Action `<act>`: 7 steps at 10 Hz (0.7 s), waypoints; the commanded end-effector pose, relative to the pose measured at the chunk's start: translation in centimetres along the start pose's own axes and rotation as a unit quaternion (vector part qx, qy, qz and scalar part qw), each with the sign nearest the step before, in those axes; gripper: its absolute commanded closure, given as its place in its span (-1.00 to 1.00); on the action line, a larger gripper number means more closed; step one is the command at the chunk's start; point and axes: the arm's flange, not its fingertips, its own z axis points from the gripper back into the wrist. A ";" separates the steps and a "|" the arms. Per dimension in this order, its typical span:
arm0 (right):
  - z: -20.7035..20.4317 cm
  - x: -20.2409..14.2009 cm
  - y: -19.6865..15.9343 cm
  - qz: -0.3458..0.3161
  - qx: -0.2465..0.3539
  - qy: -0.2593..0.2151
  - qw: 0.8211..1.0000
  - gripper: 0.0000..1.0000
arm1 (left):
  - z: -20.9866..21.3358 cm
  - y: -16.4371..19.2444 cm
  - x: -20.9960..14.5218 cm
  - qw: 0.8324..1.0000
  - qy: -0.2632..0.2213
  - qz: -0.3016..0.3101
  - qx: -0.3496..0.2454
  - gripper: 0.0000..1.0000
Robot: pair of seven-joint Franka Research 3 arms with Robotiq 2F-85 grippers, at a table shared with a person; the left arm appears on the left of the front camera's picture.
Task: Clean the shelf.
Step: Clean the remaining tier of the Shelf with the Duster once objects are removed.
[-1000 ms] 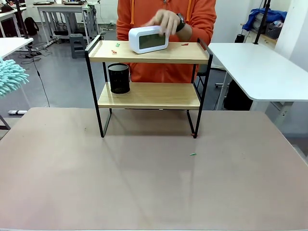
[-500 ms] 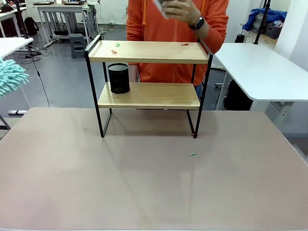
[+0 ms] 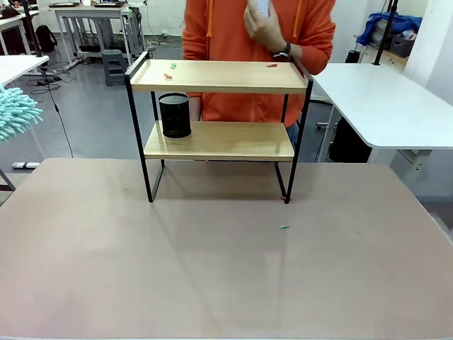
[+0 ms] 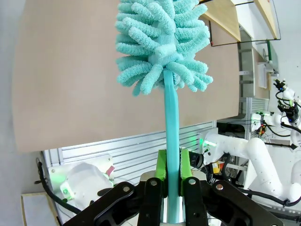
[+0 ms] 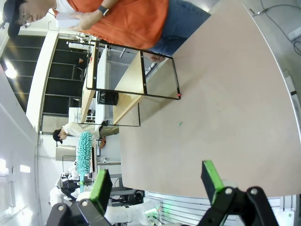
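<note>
One shelf (image 3: 219, 106), two boards, four legs. It stands on the far middle of the bench (image 3: 212, 276), with a person in orange right behind it.
One black cup (image 3: 175, 115) sits at the left end of the lower board.
Scraps, four: a green bit (image 3: 173, 66) and a red bit (image 3: 168, 76) at the left end of the top board, a second red bit (image 3: 272, 65) at its right end, and a loose green bit (image 3: 283, 227) on the bench, in front of the right front leg.
One duster (image 4: 162, 42), teal and shaggy. One hand (image 3: 265, 27) is raised at chest height and holds a white object (image 3: 260, 7).

The bench top is dull brown and matt. The room has a grey floor, a white table (image 3: 382, 99) to the right and metal-frame desks far back.

The front view catches only the duster's head at the left edge. The left wrist view gives the grip: the left pincer (image 4: 172, 169) is clamped on the duster's handle, a green pad on each side, the head well short of the shelf. The right wrist view shows the right pincer (image 5: 156, 181) with its fingers wide apart and nothing between them, held high above the bench top — shelf, cup and loose bit lie sideways beyond.
</note>
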 end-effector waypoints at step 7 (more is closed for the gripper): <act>0.0 0.2 0.2 0.013 0.013 -0.007 1.000 -1.00 | -3.3 -17.6 4.3 0.993 -0.101 -0.038 -0.035 0.75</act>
